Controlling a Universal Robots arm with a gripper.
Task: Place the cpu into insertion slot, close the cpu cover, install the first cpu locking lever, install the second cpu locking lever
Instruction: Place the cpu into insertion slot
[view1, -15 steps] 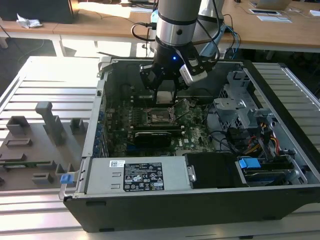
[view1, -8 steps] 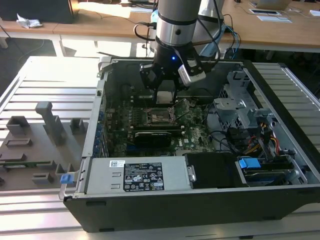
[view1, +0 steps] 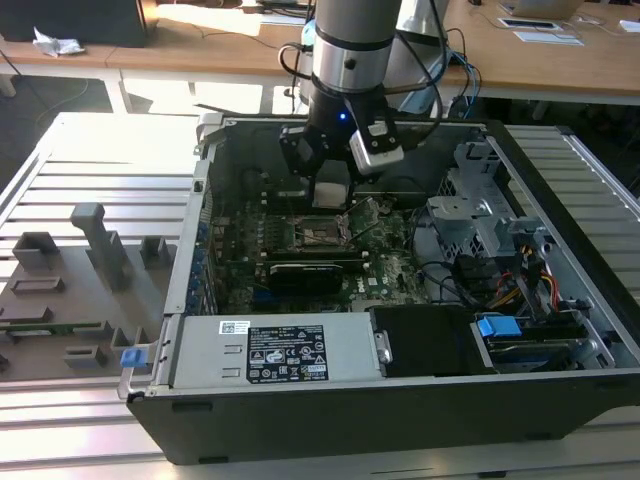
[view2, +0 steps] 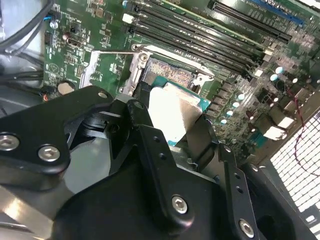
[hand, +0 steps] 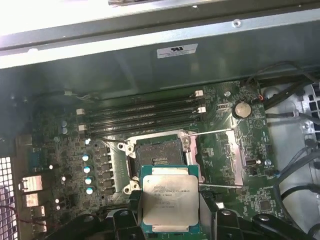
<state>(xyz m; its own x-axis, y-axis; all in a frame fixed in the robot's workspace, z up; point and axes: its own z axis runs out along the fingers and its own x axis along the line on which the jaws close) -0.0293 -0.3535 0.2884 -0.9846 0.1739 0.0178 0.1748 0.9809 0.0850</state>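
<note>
My gripper (view1: 331, 196) is down inside the open computer case, shut on the cpu (hand: 169, 202). The cpu is a flat square chip with a silver top and a green edge, held level between the black fingers (view2: 143, 112). It hangs well above the board, overlapping the near edge of the insertion slot (hand: 161, 154), whose dark pin field lies bare. The cpu cover (hand: 235, 159) appears folded open flat beside the slot, with green board showing through its cut-out. Two thin locking levers (hand: 212, 132) stick out along that open cover. In the second wrist view the cpu (view2: 175, 112) partly hides the slot (view2: 170, 72).
Long black memory slots (hand: 145, 112) run behind the socket and a coin battery (hand: 241, 108) sits beyond the cover. Case walls (view1: 200, 200) surround the board. The power supply (view1: 270, 350) and drive cables (view1: 500, 285) fill the front. A grey fixture board (view1: 70, 280) lies outside on the exterior view's left.
</note>
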